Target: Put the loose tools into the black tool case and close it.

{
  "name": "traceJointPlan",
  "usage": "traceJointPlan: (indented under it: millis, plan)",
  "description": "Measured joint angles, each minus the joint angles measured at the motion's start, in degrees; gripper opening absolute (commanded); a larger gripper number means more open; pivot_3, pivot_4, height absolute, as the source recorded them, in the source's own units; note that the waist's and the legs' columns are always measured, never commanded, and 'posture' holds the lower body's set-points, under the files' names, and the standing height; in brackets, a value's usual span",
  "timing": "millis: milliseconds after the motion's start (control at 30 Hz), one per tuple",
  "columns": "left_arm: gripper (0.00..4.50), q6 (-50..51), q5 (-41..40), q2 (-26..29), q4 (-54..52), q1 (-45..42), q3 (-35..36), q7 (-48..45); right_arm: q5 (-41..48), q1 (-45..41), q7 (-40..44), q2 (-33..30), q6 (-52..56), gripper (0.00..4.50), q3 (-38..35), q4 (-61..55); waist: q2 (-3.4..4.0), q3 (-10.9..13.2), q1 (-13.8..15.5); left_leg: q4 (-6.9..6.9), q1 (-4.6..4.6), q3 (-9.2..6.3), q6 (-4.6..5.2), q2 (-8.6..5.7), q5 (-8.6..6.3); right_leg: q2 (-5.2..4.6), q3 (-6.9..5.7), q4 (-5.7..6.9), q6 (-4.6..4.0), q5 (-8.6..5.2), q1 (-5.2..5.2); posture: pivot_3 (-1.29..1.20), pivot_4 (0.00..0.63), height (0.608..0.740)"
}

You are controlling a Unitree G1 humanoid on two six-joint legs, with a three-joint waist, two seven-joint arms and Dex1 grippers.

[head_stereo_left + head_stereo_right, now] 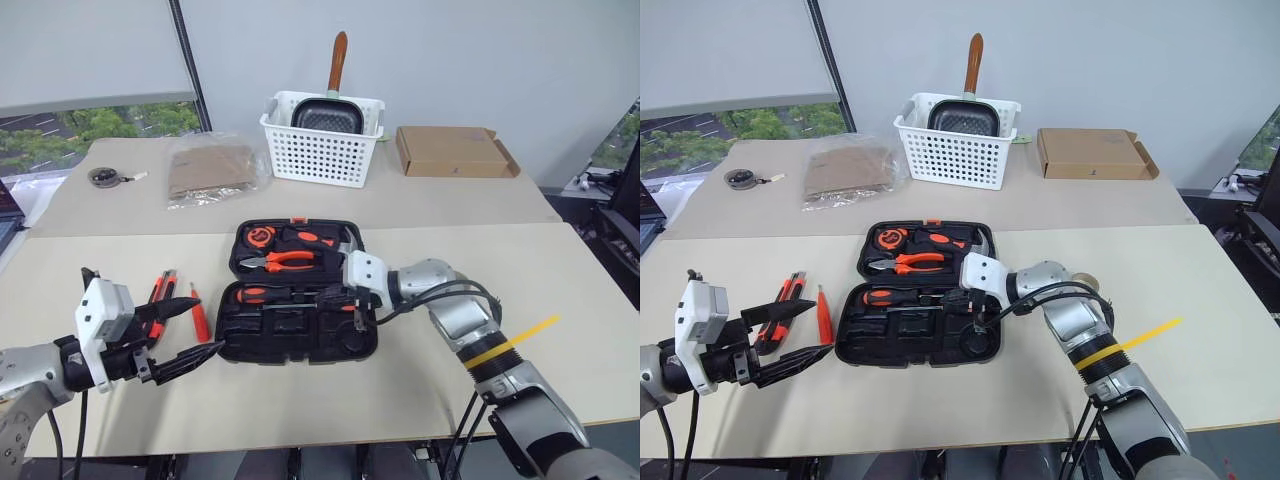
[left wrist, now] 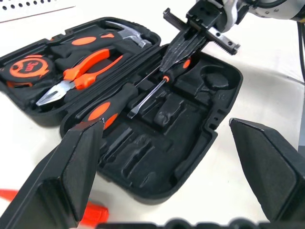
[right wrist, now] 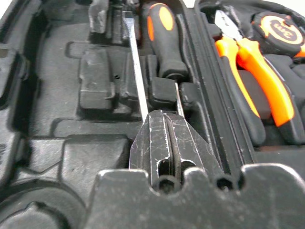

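Note:
The black tool case [image 1: 262, 348] lies open in the middle of the table. Its far half holds pliers [image 1: 290, 260], a tape measure [image 1: 260, 237] and a hammer. Two long screwdrivers lie in the near half, one with a thick handle [image 2: 109, 102] and one with a slim shaft [image 2: 147, 95]. My right gripper [image 2: 174, 57] is shut, its fingertips lying on the handle of the slim one. Left of the case, a utility knife [image 1: 160, 290] and a small orange screwdriver [image 1: 200, 318] rest on the table. My left gripper [image 1: 823, 325] hovers open beside them, empty. A small pale roll [image 1: 1088, 280] peeks out behind my right forearm.
At the back stand a white slotted basket [image 1: 322, 155] with a pan in it, a cardboard box [image 1: 450, 150], a plastic-wrapped brown packet [image 1: 210, 170] and a small round object [image 1: 105, 177]. Bare table lies in front of the case and to its right.

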Motion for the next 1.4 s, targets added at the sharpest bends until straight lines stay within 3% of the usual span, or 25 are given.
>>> traceJointPlan:
  millis: [433, 767, 967, 1233, 1400]
  plan:
    - [4.5, -0.01, 0.11, 0.51, 1.2, -1.76, -1.23, -0.87, 8.44, 0.94, 5.17, 0.99, 3.77, 0.01, -3.33, -4.27, 0.02, 0.05, 0.1, -0.02, -0.36, 0.01, -0.1, 0.13, -0.12, 0.35, 0.03, -0.09, -0.38, 0.11, -0.15, 0.0, 0.15, 0.7]
    - [4.5, -0.09, 0.7, 0.75, 1.93, -2.57, -1.87, -1.56, 1.01, 0.89, 2.54, -1.15, 0.0, 0.01, -0.18, -1.36, 0.02, 0.05, 0.3, 0.0, -0.26, 0.02, -0.16, 0.13, -0.15, 0.34, 0.01, -0.07, -0.39, 0.09, -0.25, 0.0, 0.15, 0.7]
    - [4.5, -0.23, 0.97, 0.79, 2.49, -2.69, -1.98, -1.91, 0.89, 0.91, 1.73, -1.06, 0.01, 0.01, -0.25, -1.33, 0.02, 0.05, 0.31, -0.01, -0.25, 0.02, -0.16, 0.13, -0.16, 0.32, 0.02, -0.11, -0.39, 0.09, -0.21, 0.0, 0.15, 0.7]
    - [4.5, -0.54, 1.12, -3.16, 1.59, -0.23, -1.37, 4.1, 11.27, 2.49, 3.2, 2.05, -1.69, 0.01, -8.31, -2.33, 0.01, 0.07, 0.02, -0.02, -0.4, 0.06, -0.17, 0.25, -0.14, 0.38, 0.06, -0.07, -0.41, 0.13, -0.16, 0.0, 0.15, 0.7]
    - [4.5, 2.3, 7.2, -11.13, 0.58, -3.22, -1.72, 22.97, 17.18, 0.39, 9.67, -3.91, 0.27, 1.42, -13.37, -2.54, -0.03, 0.12, 0.51, 0.04, -0.32, 0.04, -0.16, 0.23, -0.16, 0.35, -0.01, -0.14, -0.37, 0.18, -0.08, 0.0, 0.15, 0.7]
